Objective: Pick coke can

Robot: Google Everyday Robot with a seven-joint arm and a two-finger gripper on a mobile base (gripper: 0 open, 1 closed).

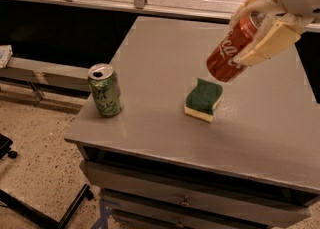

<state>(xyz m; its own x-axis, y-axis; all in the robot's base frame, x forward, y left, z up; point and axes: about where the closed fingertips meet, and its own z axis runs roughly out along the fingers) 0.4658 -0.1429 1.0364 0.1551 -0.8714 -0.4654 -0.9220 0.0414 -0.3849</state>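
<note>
The red coke can point(229, 53) with white script hangs tilted in the air above the grey table point(165, 58), up and to the right of the green sponge. My gripper point(252, 28) reaches in from the upper right and is shut on the can, one cream finger point(265, 45) along its right side and the other over its top left. The can touches nothing but the fingers.
A green patterned can point(105, 90) stands upright near the table's front left corner. A green and yellow sponge point(203, 99) lies mid-table below the coke can. Drawers point(185, 198) run under the table front. Metal legs point(40, 208) stand on the speckled floor at left.
</note>
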